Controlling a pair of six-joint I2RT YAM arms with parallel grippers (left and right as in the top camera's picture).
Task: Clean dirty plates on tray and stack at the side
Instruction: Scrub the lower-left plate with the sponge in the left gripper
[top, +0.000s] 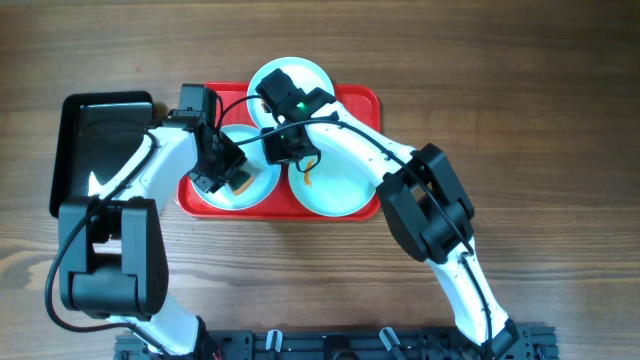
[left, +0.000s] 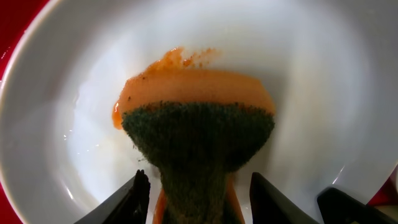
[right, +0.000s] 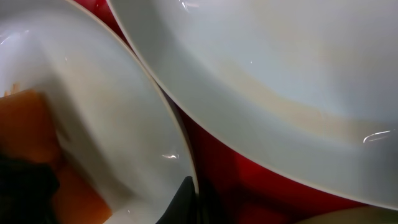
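Overhead, three plates are seen on the red tray (top: 365, 100) and none is stacked at the side, so no plate can be counted as finished. The left-hand plate (top: 258, 190) is judged to be the one in hand. The sponge (left: 199, 143) is clamped between the partly closed jaws of the left gripper (left: 199, 199) and is pressed onto that plate. It lies against an orange smear (left: 177, 59) that is not yet wiped away. A second smear (top: 308, 178) is seen on the right-hand plate (top: 345, 190). The far plate (top: 300, 72) is largely covered by the right arm, so its state cannot be judged. Cleaning and stacking are therefore taken to be left for all three.

The right gripper (top: 285, 148) is fully closed between the plates. In its wrist view only a dark fingertip is made out beside the left-hand plate's rim, and whether that rim is pinched cannot be told. The middle of the tray is hidden by both arms. A black tray (top: 100, 125) lies to the left of the red one.
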